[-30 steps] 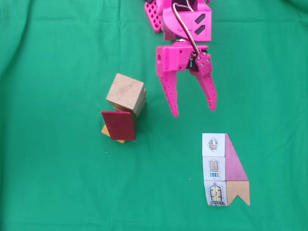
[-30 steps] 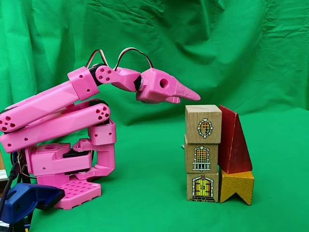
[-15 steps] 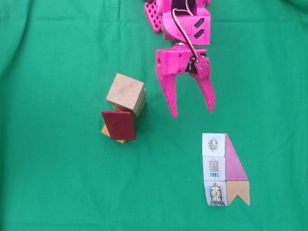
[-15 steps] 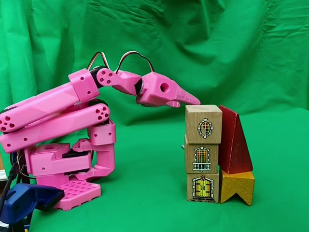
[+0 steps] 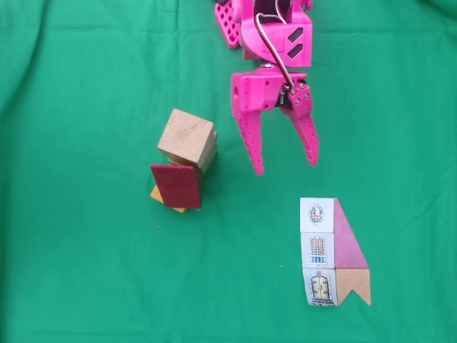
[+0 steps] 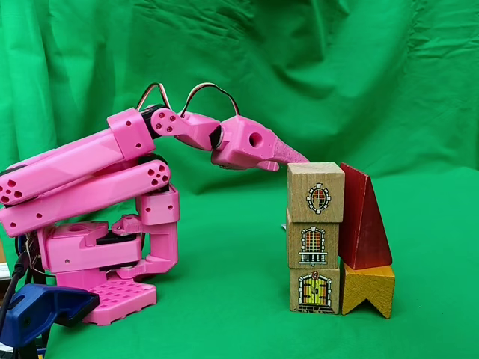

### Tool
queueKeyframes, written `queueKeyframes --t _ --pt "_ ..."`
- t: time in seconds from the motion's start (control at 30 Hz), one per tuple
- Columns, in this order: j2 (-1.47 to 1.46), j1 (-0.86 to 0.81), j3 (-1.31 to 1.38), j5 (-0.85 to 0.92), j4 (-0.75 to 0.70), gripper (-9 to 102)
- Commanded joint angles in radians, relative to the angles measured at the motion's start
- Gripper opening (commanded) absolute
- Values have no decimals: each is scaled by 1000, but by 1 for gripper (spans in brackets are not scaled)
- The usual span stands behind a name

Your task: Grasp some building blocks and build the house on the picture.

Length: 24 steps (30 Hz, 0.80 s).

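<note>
While its two pink fingers are spread apart with nothing between them, the claw (image 5: 285, 168) is held at upper centre of a fixed view. Left of centre, the house of tan wooden cubes (image 6: 315, 236), dark red wedge (image 6: 362, 220) and orange notched block (image 6: 367, 288) is seen; the flat paper picture card (image 5: 333, 251) lies lower right.

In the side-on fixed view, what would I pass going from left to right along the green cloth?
Blue clamp → pink arm base → gripper reaching right → stack of three tan picture cubes → dark red wedge sitting on the orange-yellow notched block.
</note>
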State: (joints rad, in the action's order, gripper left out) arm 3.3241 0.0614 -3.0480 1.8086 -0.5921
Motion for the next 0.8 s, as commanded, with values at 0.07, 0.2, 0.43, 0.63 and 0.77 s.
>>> queueKeyframes --t 0.07,0.2,0.43,0.63,0.77 --pt "66 9 -14 -43 0 34" --pt "66 9 -14 -152 0 34" --pt "66 25 -44 -350 0 34" --pt "66 26 -83 -566 0 34" --pt "66 49 -84 -698 0 34"
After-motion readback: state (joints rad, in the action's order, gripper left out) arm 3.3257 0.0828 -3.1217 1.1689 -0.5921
